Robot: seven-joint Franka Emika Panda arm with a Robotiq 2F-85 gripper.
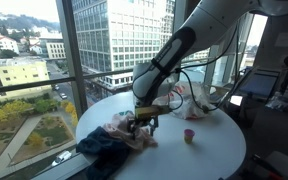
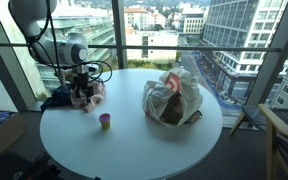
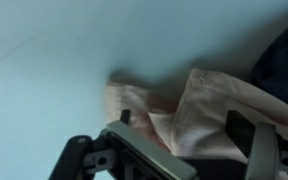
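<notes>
A crumpled pale pink cloth (image 3: pixel 199 115) lies on the round white table (image 1: pixel 209 155), at its edge nearest the window. My gripper (image 3: pixel 182 125) hangs low over it, open; its dark fingers (image 3: pixel 242 130) stand wide apart on either side of a fold and grip nothing. A dark blue cloth (image 3: pixel 284 60) lies bunched against the pink one. Both exterior views show the gripper (image 1: pixel 141 122) (image 2: pixel 82 88) pointing down at the pink cloth (image 1: pixel 124 132) (image 2: pixel 93 96), with the blue cloth (image 1: pixel 102 148) (image 2: pixel 56 100) beside it at the table's rim.
A small yellow and pink tub (image 1: pixel 189 135) (image 2: pixel 105 121) stands alone on the table (image 2: pixel 134 145). A filled translucent plastic bag (image 1: pixel 191 100) (image 2: pixel 172 98) sits further across. Window glass and frames surround the table closely. A chair (image 2: pixel 284 130) stands beside it.
</notes>
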